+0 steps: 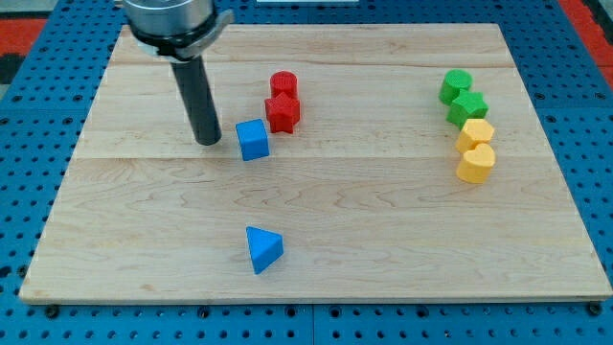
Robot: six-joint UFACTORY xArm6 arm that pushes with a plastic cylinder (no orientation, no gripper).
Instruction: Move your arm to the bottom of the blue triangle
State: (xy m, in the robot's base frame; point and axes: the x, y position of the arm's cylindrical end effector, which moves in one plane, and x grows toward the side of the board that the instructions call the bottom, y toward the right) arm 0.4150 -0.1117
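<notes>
The blue triangle (262, 248) lies on the wooden board (383, 220) near the view's bottom, left of centre. My tip (208, 142) rests on the board well above it, in the upper left part. A blue cube (253, 139) sits just to the right of my tip, a small gap away. The dark rod rises from the tip to the arm's mount at the view's top.
A red cylinder (283, 83) and a red star-shaped block (283, 112) sit right of the blue cube. At the view's right stand two green blocks (456, 86) (468, 106) and two yellow blocks (475, 133) (475, 163). Blue pegboard surrounds the board.
</notes>
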